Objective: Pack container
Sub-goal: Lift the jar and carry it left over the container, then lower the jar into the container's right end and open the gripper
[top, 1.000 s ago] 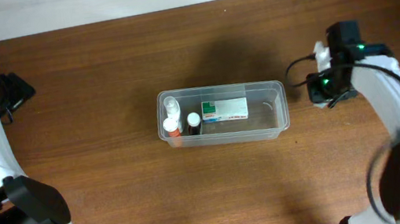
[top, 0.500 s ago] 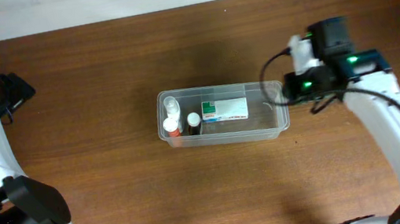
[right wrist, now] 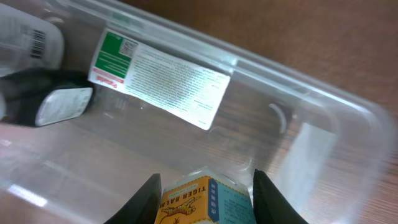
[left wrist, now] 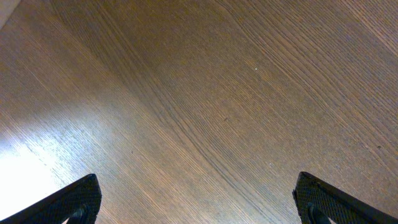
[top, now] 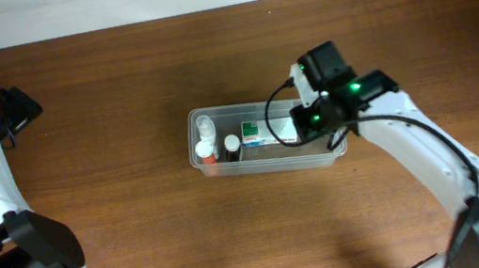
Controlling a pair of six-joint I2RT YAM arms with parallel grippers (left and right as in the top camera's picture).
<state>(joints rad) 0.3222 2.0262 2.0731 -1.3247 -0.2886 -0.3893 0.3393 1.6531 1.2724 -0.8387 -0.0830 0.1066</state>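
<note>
Right tool [right wrist: 204, 188] with orange carton [right wrist: 200, 204] moved over the container [top: 264, 167]

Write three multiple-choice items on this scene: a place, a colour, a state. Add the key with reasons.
1. Where is the right gripper?
A. Beside the left arm.
B. Over the right end of the container.
C. Over its left end.
2. What colours is the carton lying in the container?
A. Red and black.
B. Blue and yellow.
C. Green and white.
3. How is the left gripper?
A. Open, empty.
B. Shut on a bottle.
C. Shut on the carton.
Key: 1 B, the overhead view shows it above that end, holding a small orange box. 2 C, the right wrist view shows its green and white faces. 3 A, its fingers stand wide apart over bare table.
</note>
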